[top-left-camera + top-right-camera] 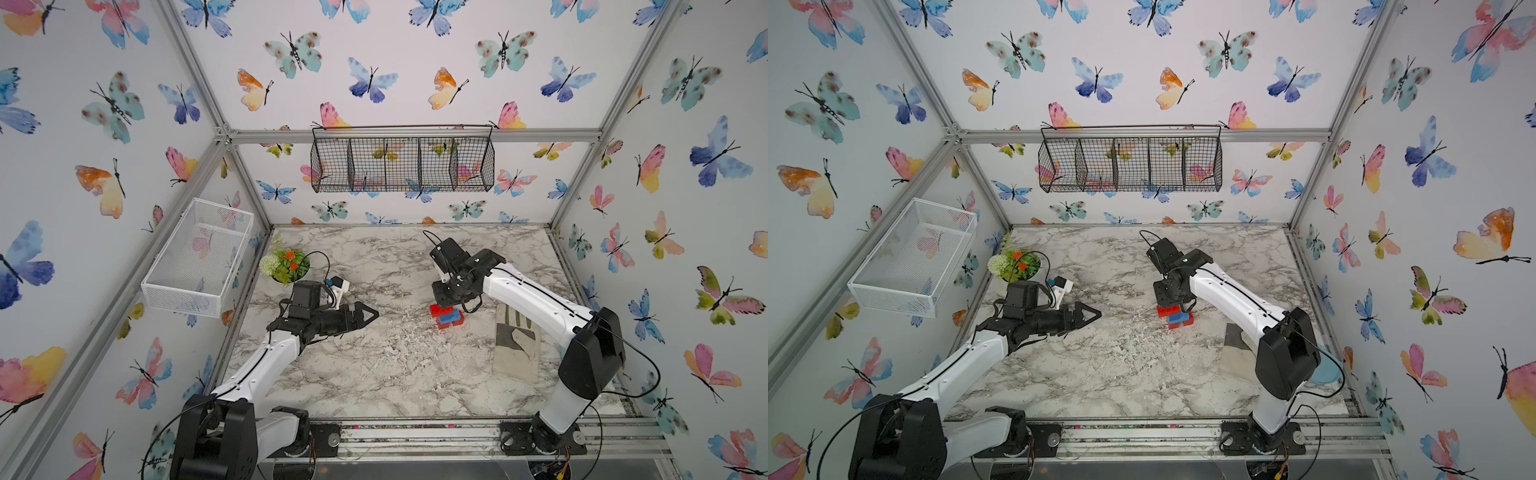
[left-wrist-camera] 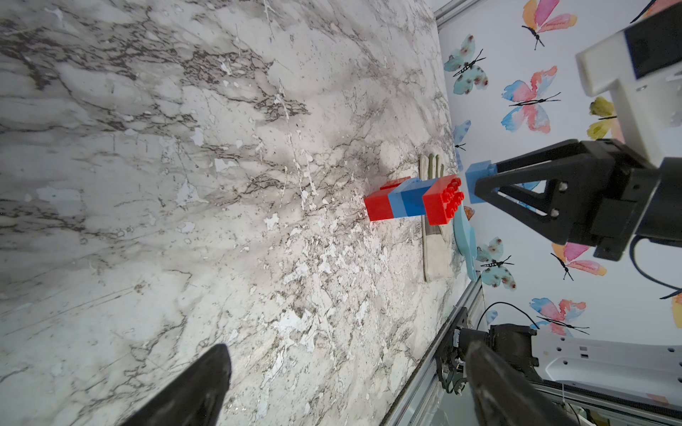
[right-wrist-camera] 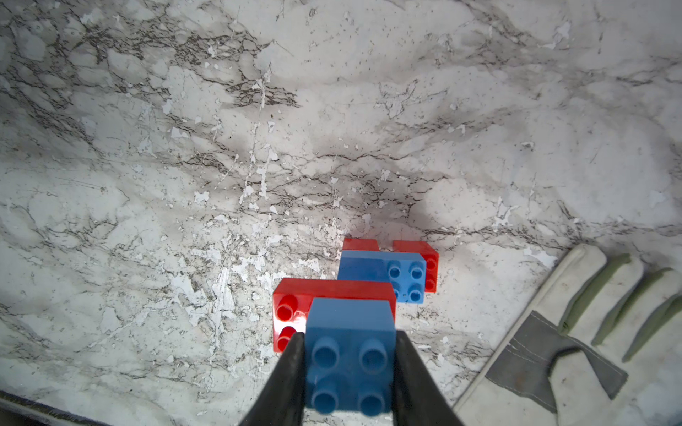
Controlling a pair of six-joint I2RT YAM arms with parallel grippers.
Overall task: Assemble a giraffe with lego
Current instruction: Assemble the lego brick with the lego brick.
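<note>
Right jaws: the right gripper is squeezed tight on a small blue brick, one black finger on each side, bumps facing the camera.
Left jaws: the left gripper holds nothing. In the left wrist view its two fingers stand well apart. It waits on the left side of the table, far from the bricks.
Blue brick: it hangs just above the long red brick on top of the giraffe, and does not look pushed on yet, though the right wrist view cannot show the gap.
Giraffe: it stands near the middle of the table, a bit to the right. Two red legs at the bottom, a blue body, then the long red brick on top.
Glove: a work glove lies flat to the right of the giraffe, not touching it.
What could go wrong: the giraffe is tall and thin, and no hand is holding it. A push that is off to one side could tip it over.
Another worry: if the bumps do not line up, the blue brick may sit crooked or pop off when the jaws let go.
Last worry: a hard push could snap the lower bricks apart.
</note>
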